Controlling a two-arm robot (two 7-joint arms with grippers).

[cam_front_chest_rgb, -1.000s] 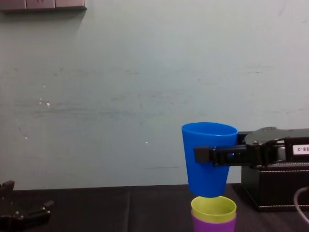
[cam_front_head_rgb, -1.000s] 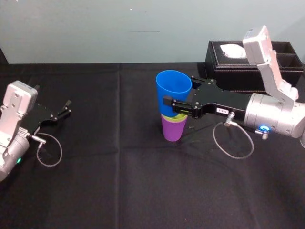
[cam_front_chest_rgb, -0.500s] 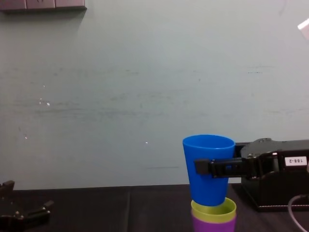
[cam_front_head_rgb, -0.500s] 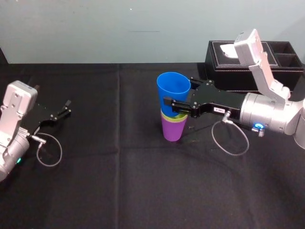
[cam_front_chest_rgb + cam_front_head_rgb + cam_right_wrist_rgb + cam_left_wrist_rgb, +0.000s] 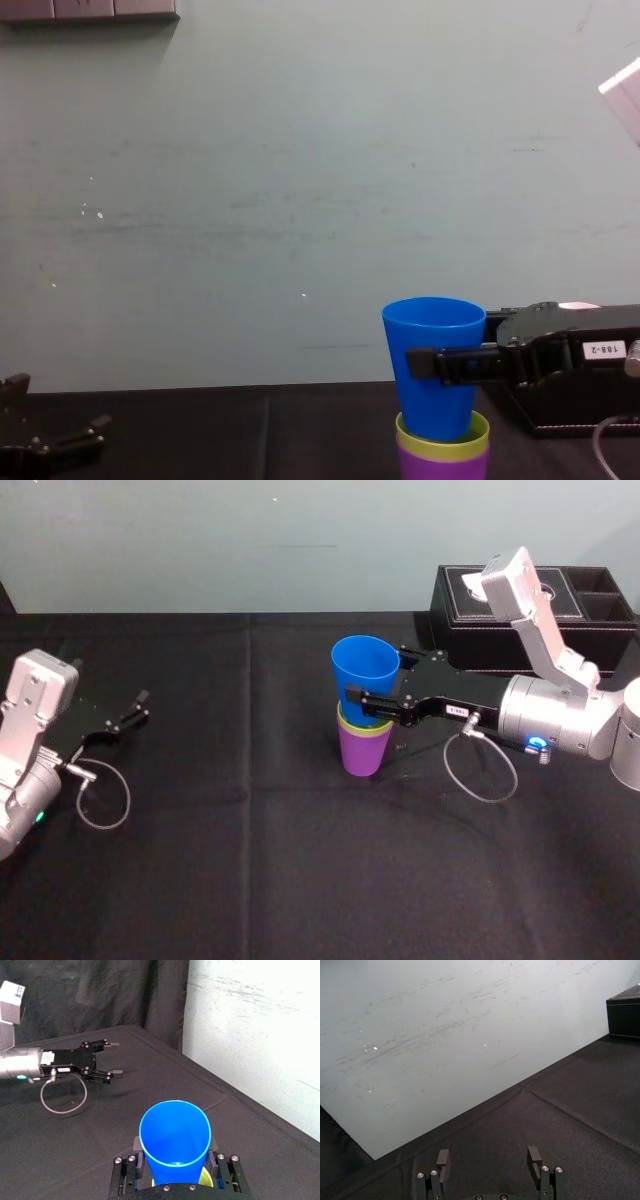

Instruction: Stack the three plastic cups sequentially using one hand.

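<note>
While in hand (image 5: 371, 680) — blue (image 5: 433, 335) inside yellow-green (image 5: 364, 729)

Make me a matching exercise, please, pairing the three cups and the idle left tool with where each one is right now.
Column one:
1. blue cup
2. yellow-green cup
3. purple cup
4. left tool

Column two:
A. bottom of the stack, standing on the black table
B. open, at the table's left side, apart from the cups
C. gripped by the right tool, base dipped into the cup below
D. nested in the lowest cup, just its rim band showing

Pairs: 1-C, 2-D, 3-A, 4-B.
</note>
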